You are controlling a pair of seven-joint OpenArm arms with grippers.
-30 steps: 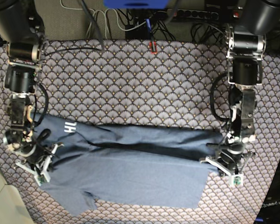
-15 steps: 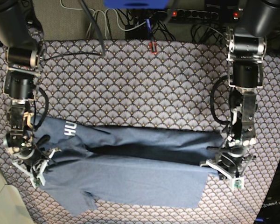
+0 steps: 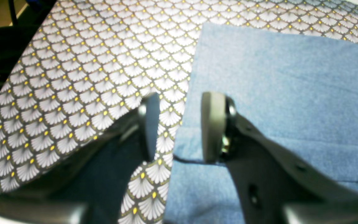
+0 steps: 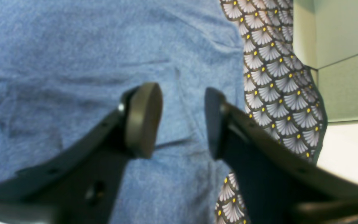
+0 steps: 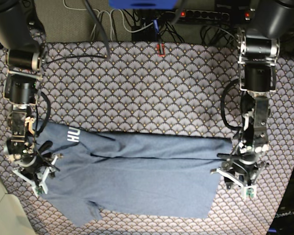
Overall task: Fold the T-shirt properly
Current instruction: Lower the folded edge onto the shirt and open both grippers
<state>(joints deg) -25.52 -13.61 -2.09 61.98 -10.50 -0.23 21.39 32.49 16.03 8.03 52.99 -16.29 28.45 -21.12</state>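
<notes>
Base view: we see the T-shirt flat on the patterned cloth; left gripper and right gripper straddle its opposite edges, parted, gripping nothing.

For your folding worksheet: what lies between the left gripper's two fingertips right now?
In the left wrist view, the open left gripper straddles the T-shirt edge: patterned tablecloth by one pad, blue fabric by the other. Nothing is clamped.
</notes>
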